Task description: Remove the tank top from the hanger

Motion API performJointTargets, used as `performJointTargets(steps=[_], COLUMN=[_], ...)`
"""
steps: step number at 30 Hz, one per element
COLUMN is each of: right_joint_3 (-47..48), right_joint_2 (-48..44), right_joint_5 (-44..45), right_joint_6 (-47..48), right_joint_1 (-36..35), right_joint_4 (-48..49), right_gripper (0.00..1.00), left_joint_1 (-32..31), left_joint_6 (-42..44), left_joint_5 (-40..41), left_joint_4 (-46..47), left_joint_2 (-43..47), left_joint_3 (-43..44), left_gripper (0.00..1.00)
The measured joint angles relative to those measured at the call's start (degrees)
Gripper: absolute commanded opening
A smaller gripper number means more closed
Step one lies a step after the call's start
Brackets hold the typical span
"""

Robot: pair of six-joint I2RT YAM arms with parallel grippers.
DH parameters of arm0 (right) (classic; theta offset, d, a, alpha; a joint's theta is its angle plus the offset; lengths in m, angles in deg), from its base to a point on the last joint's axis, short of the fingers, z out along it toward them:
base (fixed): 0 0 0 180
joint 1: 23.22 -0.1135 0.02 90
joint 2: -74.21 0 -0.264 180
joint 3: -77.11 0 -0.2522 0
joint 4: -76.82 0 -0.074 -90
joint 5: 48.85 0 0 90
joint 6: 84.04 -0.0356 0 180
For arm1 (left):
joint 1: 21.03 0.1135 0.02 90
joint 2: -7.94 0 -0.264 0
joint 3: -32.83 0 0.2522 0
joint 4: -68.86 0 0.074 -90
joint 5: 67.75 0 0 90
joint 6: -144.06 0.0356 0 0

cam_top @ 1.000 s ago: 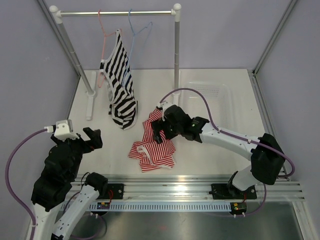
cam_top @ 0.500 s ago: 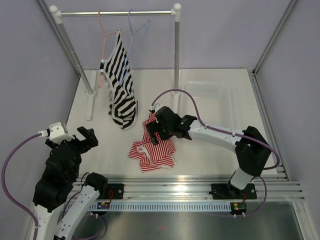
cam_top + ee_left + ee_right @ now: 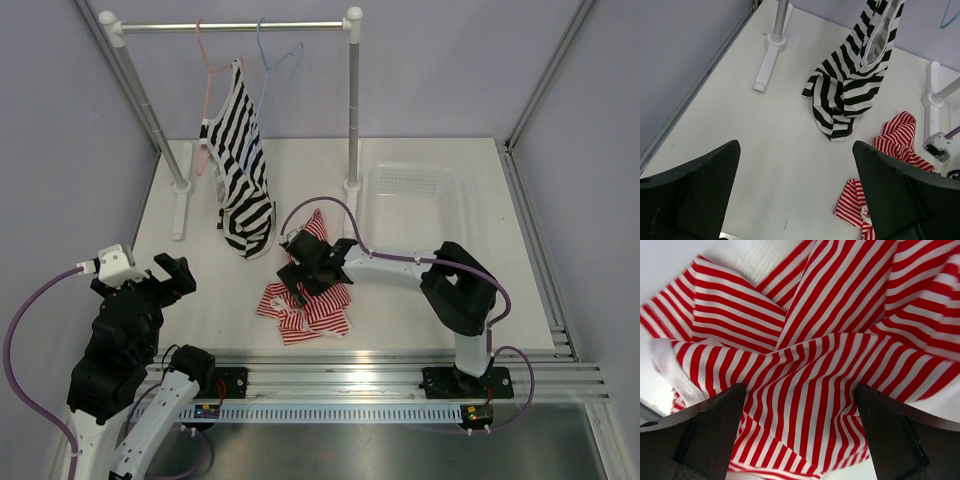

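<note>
moved: right claw [image 3: 297, 275] has swung left over the tank top [image 3: 312, 312] | claws: right jaws apart, holding nothing; left claw [image 3: 172, 274] apart too | progress: tank top off the hanger [image 3: 270, 55], crumpled on the worktop [image 3: 230, 300] beneath right claw; removal looks done | axis: far-to-near, straps seemingly nearward

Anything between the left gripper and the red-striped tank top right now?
No. In the top view, only bare white table separates the left gripper from the tank top.
</note>
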Motion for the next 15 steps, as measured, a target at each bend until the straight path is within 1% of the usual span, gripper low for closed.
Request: performJointTargets(steps=[3,5,6,7,8,9,10,15], right_joint_3=[0.04,0.04,0.04,0.02,-0.04,-0.20,-0.50,-3.39], right_joint_2=[3.15,3.72,3.72,3.87,3.91,3.91,3.87,0.46], right_joint_5=[0.02,0.33,0.26,0.33,0.26,0.04,-0.07,-1.11], right_joint_6=[0.04,0.11,0.09,0.22,0.28,0.15,0.02,-0.09], right_joint_1=[-0.76,-1.03,-1.09,-1.16,-1.25,-1.36,-1.55,-2.60], right_joint_4=[0.20,0.74,1.11,1.57,2.08,2.69,3.50,5.86], right_gripper=[0.99,0.80,0.67,0.37,0.19,0.08,0.00,0.00], left_joint_1=[0.00,0.00,0.00,0.02,0.02,0.00,0.02,0.02], left_joint_6=[0.00,-0.02,-0.02,0.00,0.00,0.00,0.02,0.02], left_joint_5=[-0.04,-0.07,-0.11,-0.17,-0.20,-0.20,-0.24,-0.28], left_joint_4=[0.00,0.00,0.00,0.02,0.02,0.02,0.02,0.07], left_joint_2=[0.00,0.00,0.00,0.00,0.00,0.00,0.00,0.00], left_joint_3=[0.00,0.00,0.00,0.00,0.00,0.00,0.00,0.00], left_gripper=[0.99,0.99,0.99,0.99,0.99,0.99,0.99,0.99])
